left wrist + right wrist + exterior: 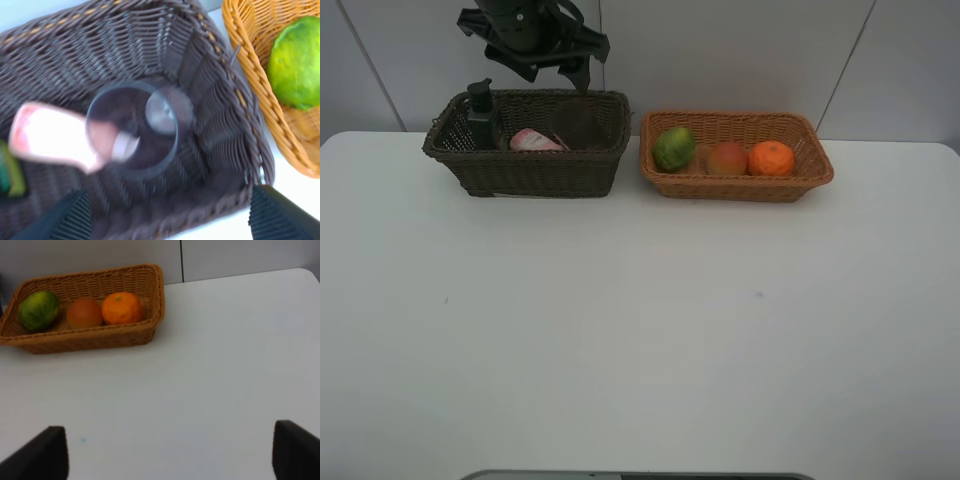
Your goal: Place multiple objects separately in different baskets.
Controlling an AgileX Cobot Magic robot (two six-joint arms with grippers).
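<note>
Where dark basket (215, 85) walls rise, mauve cup (135, 127) blurred, pump bottle (9, 175) cropped

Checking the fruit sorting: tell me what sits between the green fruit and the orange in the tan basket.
The red-orange peach-like fruit sits between the green fruit and the orange in the tan basket; the exterior high and right wrist views show it.

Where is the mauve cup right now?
The mauve cup stands in the dark brown basket, at its end nearest the tan basket, beside the pink tube.
</note>
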